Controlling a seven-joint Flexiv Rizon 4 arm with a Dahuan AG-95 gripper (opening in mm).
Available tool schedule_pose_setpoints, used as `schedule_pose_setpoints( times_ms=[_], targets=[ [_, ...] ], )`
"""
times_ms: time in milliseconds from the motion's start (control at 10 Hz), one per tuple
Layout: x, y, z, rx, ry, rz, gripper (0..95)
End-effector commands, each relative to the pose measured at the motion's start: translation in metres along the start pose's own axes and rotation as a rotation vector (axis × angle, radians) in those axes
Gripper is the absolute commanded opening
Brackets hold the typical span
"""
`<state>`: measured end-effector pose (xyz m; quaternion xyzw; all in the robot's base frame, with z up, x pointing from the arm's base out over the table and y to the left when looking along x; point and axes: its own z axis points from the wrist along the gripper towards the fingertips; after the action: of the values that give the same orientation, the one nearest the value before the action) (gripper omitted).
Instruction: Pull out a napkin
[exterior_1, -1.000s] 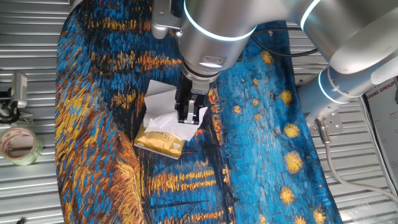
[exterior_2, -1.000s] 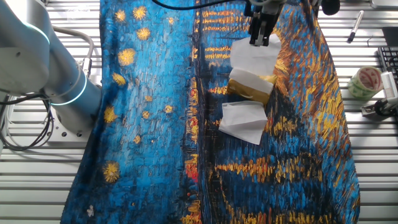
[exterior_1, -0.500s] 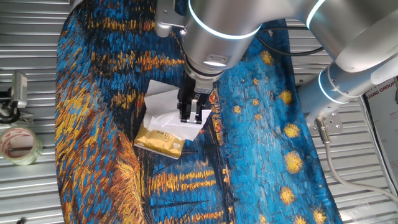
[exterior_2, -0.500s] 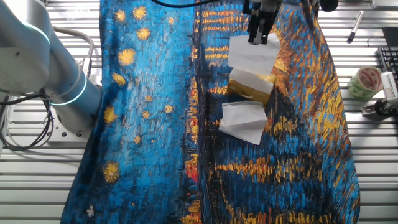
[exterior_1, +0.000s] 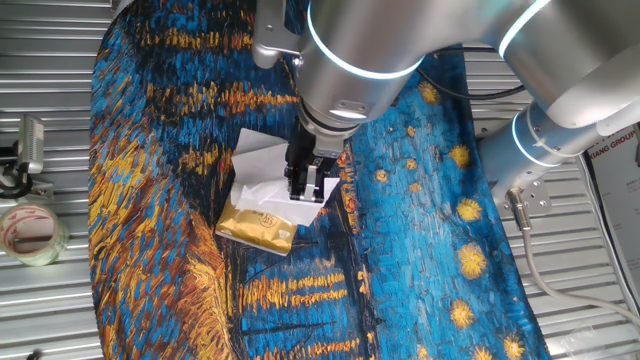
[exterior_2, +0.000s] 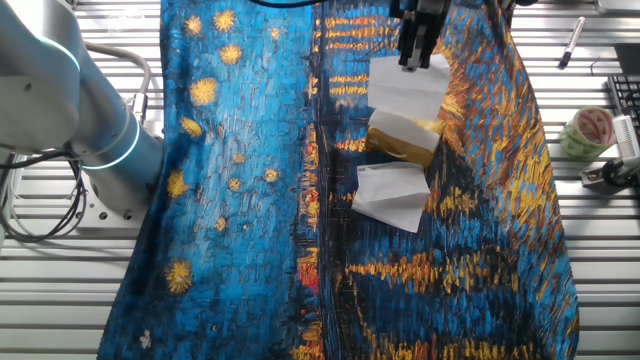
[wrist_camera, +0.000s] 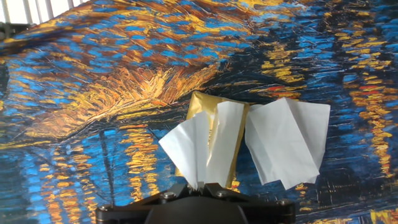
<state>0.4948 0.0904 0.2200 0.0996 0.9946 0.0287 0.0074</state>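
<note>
napkin (wrist_camera: 208, 146) on tissue pack (wrist_camera: 200, 106), flatter sheet (wrist_camera: 287, 143) beside it

Two napkins (exterior_2: 405, 88) (exterior_2: 392, 196), one gold pack (exterior_2: 403, 137), one tape roll (exterior_2: 585, 131)

Two fixed cameras overlook the tissue pack (exterior_1: 257, 224) from opposite sides; hand camera nearest.

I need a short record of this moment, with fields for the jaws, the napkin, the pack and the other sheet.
jaws: gripper shut on the napkin
napkin: white, creased, rising from the gold pack to the jaws
gold pack: lying on the painted cloth
other sheet: white, folded, beside the pack, not held
tape roll: off the cloth, on the slatted table
</note>
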Motion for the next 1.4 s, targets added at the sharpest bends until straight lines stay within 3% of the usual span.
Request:
schedule_pose_setpoints(
  times_ms=[100, 800, 1400],
  targets=[
    [-0.001, -0.002, 0.0, -0.005, 0.005, -0.007, 0.0],
    [-0.005, -0.018, 0.002, -0.012, 0.006, -0.051, 0.0],
    [-0.004, -0.039, -0.001, -0.041, 0.011, -0.084, 0.0]
  ],
)
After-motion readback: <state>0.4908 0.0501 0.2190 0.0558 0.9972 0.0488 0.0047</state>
